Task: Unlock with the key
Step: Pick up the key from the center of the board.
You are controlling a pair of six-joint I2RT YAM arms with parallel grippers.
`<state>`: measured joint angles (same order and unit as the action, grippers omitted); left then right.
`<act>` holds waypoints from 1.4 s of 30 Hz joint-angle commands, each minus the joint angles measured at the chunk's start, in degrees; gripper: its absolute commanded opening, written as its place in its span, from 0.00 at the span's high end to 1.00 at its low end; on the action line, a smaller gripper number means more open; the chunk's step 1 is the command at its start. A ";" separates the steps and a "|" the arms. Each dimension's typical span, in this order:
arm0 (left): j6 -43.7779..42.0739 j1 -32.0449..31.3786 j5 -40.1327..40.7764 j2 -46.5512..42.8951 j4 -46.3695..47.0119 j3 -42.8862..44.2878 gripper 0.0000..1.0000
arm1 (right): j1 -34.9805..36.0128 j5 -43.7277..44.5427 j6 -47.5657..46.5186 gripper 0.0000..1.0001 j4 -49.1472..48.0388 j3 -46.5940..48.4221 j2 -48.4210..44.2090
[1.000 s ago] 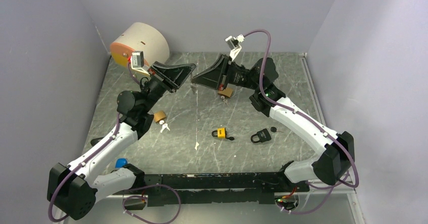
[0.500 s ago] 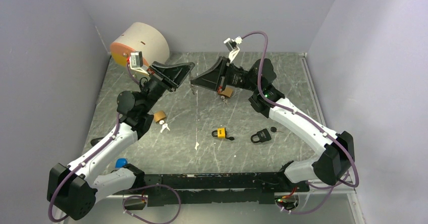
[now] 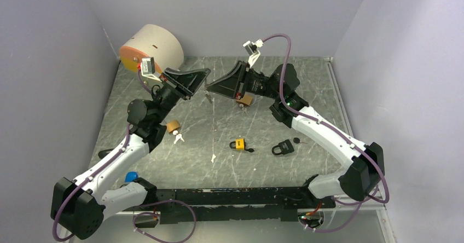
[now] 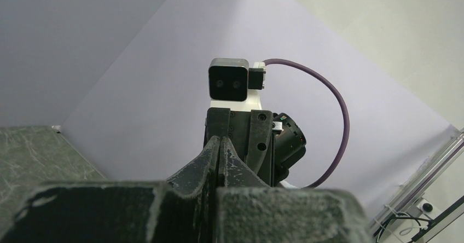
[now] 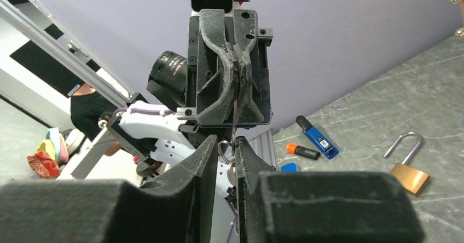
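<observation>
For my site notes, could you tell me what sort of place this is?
Probably a robot test cell: a left arm and right arm bolted at the edge of a table, plain lavender walls boxing it in, and a yellow padlock and black padlock laid out.

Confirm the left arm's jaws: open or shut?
Shut. Left wrist view shows the jaws pressed together, no gap; right wrist view shows them pinching a key.
</observation>
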<state>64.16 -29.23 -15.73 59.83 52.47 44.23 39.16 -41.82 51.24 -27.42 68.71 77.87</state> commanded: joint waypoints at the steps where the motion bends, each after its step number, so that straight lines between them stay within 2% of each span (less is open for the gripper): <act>1: 0.47 0.00 0.85 -1.15 2.07 0.07 0.98 | 0.26 0.16 0.48 0.82 -4.56 1.51 -1.44; 10: 1.21 -0.34 0.79 -0.52 2.67 0.16 0.97 | 0.31 1.22 -0.09 0.97 -2.65 2.04 -0.98; 12: 1.19 -0.38 0.88 -0.66 2.55 0.03 0.98 | 0.24 1.62 0.03 0.97 -2.16 2.26 -0.60; 16: 1.28 -0.43 1.22 -1.01 2.21 -0.11 0.97 | 0.30 2.42 0.41 0.87 -1.89 2.56 0.00; 18: 1.40 -0.55 1.25 -1.03 2.20 -0.11 0.97 | 0.24 2.43 0.44 0.86 -2.27 2.66 0.16; 24: 1.66 -0.55 1.31 -1.03 2.20 -0.19 0.98 | 0.31 -0.03 1.49 1.00 -5.42 2.03 0.62; 27: 1.80 -0.51 1.53 -1.11 1.96 -0.28 0.98 | 0.30 0.15 1.40 1.00 -5.26 1.63 0.56; 28: 1.73 -0.51 1.80 -1.35 1.31 -0.24 0.94 | 0.31 0.42 0.95 1.00 -4.59 1.49 0.41; 29: 1.60 -0.50 2.45 -1.71 -0.16 -0.16 0.86 | 0.31 0.88 0.37 1.00 -3.71 1.21 0.05; 32: -0.11 -0.54 4.98 -4.51 -6.33 0.11 0.56 | 0.01 2.51 -1.96 1.00 -0.53 -0.68 -1.51; 33: -1.07 -0.49 6.37 -5.98 -9.56 0.22 0.40 | -0.06 3.26 -2.88 1.00 0.92 -1.66 -2.28; 36: -4.50 -0.55 12.80 -11.51 -26.01 2.17 0.21 | -0.86 5.90 -6.20 1.00 6.45 -5.30 -5.79; 40: -10.43 -0.62 20.01 -16.02 -54.72 9.75 0.17 | -3.61 11.84 -10.73 1.00 18.01 -11.55 -12.35; 42: -10.33 -0.61 21.67 -15.82 -65.19 12.49 0.16 | -5.75 15.30 -12.53 1.00 23.91 -14.80 -16.28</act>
<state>58.43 -29.61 -1.50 45.12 14.48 50.02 36.49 -34.26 44.66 -14.76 57.89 68.71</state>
